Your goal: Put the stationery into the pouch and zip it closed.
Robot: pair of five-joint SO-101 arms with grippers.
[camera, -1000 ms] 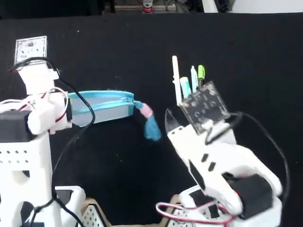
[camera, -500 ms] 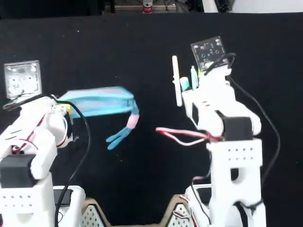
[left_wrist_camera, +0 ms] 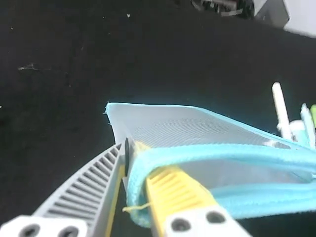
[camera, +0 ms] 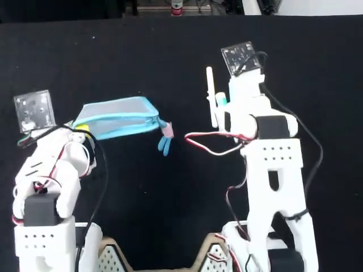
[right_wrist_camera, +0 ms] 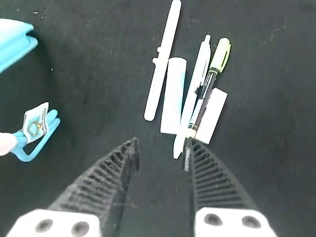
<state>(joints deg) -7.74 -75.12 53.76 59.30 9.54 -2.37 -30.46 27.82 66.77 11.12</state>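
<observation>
The light-blue mesh pouch (camera: 119, 116) is raised at one end, its zip tassel (camera: 165, 139) dangling. My left gripper (left_wrist_camera: 129, 148) is shut on the pouch's (left_wrist_camera: 197, 138) near end, yellow finger (left_wrist_camera: 173, 197) on top. The stationery lies side by side on the black table: a white pen (right_wrist_camera: 162, 59), a pale blue tube (right_wrist_camera: 173, 94), a second white pen (right_wrist_camera: 195, 98), a green-capped marker (right_wrist_camera: 215, 69) and a white eraser (right_wrist_camera: 212, 116). My right gripper (right_wrist_camera: 160, 148) hangs open just above their near ends, holding nothing.
The right arm (camera: 266, 136) stands upright over the stationery, with the white pen (camera: 211, 96) showing beside it. The pouch's corner (right_wrist_camera: 12, 42) and tassel (right_wrist_camera: 34, 131) lie off to one side of the right gripper. Black table (camera: 170, 198) lies between the arms.
The right arm came down and swung over the stationery. The left arm turned its gripper and kept the pouch's end up; the tassel still hung under the pouch's far end.
</observation>
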